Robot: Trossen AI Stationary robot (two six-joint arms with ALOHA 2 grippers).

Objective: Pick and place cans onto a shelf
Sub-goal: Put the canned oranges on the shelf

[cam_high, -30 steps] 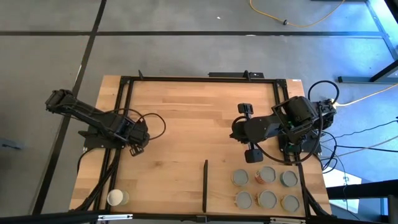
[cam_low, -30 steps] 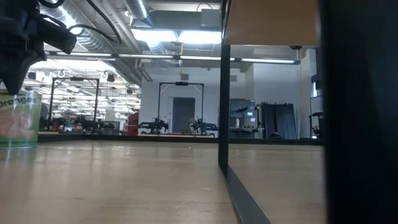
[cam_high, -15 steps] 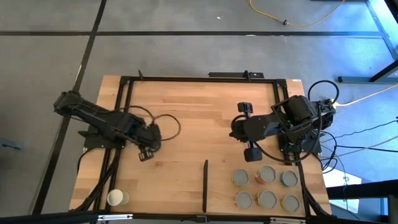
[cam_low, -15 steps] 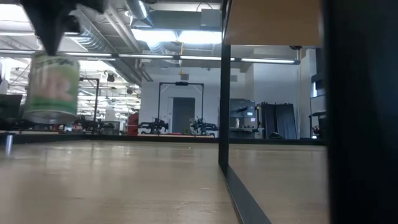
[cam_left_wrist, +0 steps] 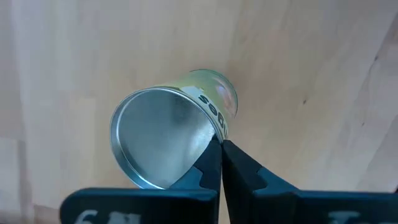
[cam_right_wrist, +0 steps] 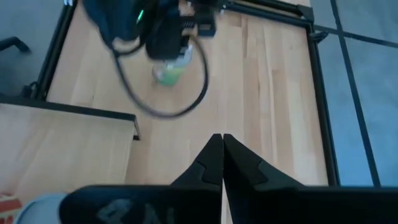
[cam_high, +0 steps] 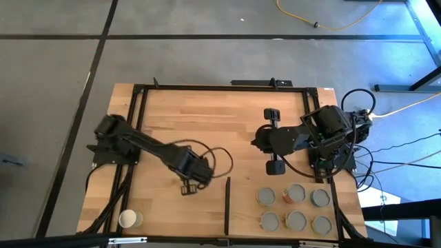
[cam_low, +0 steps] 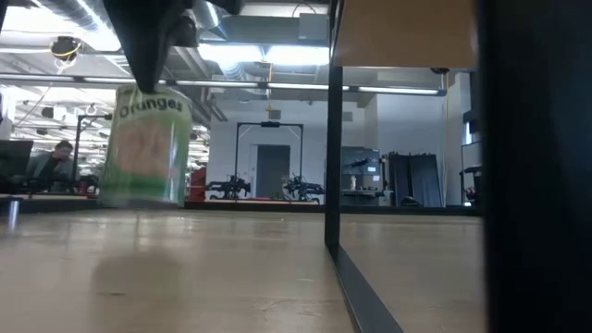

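Note:
My left gripper point(cam_high: 187, 186) is shut on a tin can with a green "Oranges" label point(cam_low: 143, 148), open at the top and bare metal inside point(cam_left_wrist: 161, 146). It is above the tabletop, just left of the shelf's thin black strip point(cam_high: 227, 205). The shelf point(cam_high: 244, 220) is a light-wood panel at the near right that carries several grey-topped cans point(cam_high: 296, 220), one of them red-sided point(cam_high: 288, 198). A cream-topped can point(cam_high: 129, 219) stands at the near left corner. My right gripper point(cam_high: 256, 142) is shut and empty, above the table's right half. My left gripper pinches the can's wall at the open rim point(cam_left_wrist: 211, 134), one finger inside the can and one outside. The fingers come from above, pointing down. The can hangs below them, nearly upright with its open end up, clear of the table.
The tabletop's black frame point(cam_high: 207, 86) runs along its far and side edges. In the low view the shelf's black post point(cam_low: 333, 139) stands right of the can. Cables trail behind both arms. Bare wood lies between the two arms.
My left gripper has carried the Oranges can toward the table's right and near edges, ending close to the shelf's black strip. The can has stayed in the hold, clear of the table and nearly upright.

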